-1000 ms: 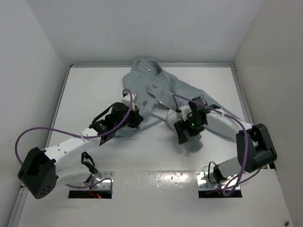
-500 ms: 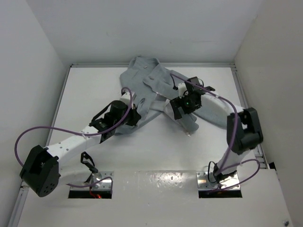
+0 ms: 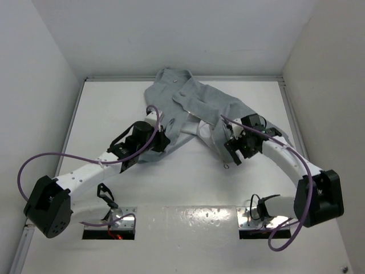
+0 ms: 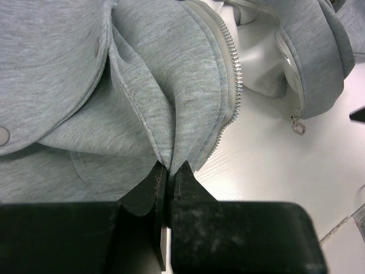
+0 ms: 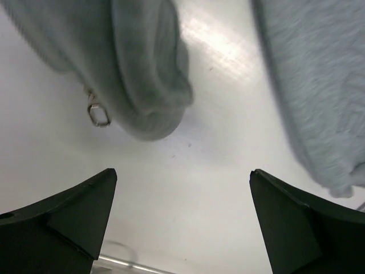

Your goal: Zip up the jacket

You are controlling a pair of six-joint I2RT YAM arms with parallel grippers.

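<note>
Only the top view gives the whole layout: the jacket (image 3: 197,105) lies crumpled at the far middle of the table (image 3: 102,108), its top end close to the back wall and one grey part trailing toward the right arm. The left wrist view adds what is lost there: the left gripper (image 4: 169,171) is clenched on a fold of grey fabric at the lower edge, just beside a row of zipper teeth (image 4: 235,68), and the two front edges stand apart with white between them. The right wrist view shows the right gripper (image 5: 182,171) spread wide and holding nothing, over bare table near a rounded fabric corner with a metal zipper pull (image 5: 98,114) beside it. Bare tabletop lies left, right and in front of the jacket; walls close three sides. From above, the left arm covers the pinched edge, the right wrist view is blurred, and the sleeves cannot be told apart
</note>
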